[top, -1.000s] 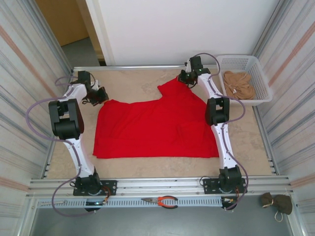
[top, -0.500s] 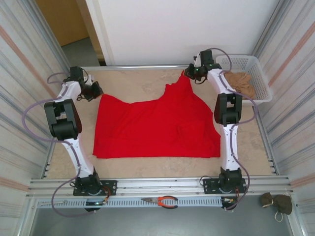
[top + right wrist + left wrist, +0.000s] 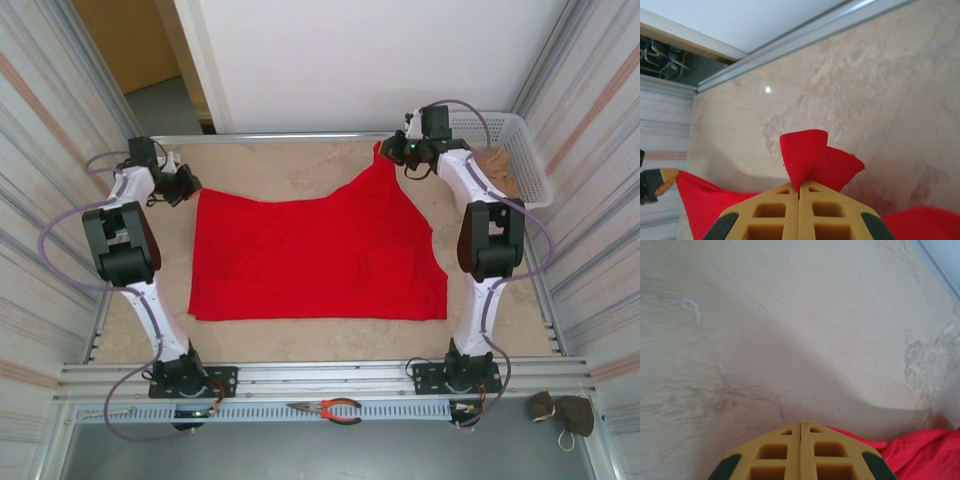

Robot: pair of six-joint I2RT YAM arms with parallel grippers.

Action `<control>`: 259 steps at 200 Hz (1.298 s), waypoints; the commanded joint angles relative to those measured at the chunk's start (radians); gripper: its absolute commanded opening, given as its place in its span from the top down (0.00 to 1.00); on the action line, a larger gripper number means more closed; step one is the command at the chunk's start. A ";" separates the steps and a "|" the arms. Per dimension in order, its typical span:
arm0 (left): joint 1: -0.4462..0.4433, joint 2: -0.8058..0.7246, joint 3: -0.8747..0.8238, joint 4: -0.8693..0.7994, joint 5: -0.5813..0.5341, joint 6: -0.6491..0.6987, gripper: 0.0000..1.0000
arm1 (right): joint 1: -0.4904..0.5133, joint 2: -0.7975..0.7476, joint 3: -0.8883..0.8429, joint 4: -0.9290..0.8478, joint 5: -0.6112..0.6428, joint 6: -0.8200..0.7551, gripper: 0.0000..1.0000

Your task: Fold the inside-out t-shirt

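Note:
The inside-out t-shirt is bright red and lies spread over the middle of the table. Its far right corner is pulled up into a peak. My right gripper is shut on that peak near the back rail. In the right wrist view, a red fold sticks out past the closed tips of my right gripper. My left gripper is at the shirt's far left corner. In the left wrist view, my left gripper has its jaws pressed together and red cloth comes out from under the right finger.
A white basket at the back right holds a tan garment, close beside the right arm. Orange-handled pliers and a dark bundle lie on the front rail. Corrugated walls close in both sides.
Both grippers have moved outward and toward the back, each dragging its corner along. The shirt's far edge is now stretched wider and its right peak sits nearer the basket.

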 commanded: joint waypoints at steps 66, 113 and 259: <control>0.041 -0.142 -0.162 0.116 0.122 -0.095 1.00 | -0.015 -0.420 -0.407 0.107 0.069 0.052 1.00; 0.064 -0.257 -0.290 0.166 0.123 -0.154 1.00 | -0.006 -0.611 -0.602 0.093 0.095 0.053 1.00; 0.174 -0.548 -0.838 0.294 0.060 -0.324 1.00 | 0.122 -1.043 -1.135 -0.010 0.307 0.184 1.00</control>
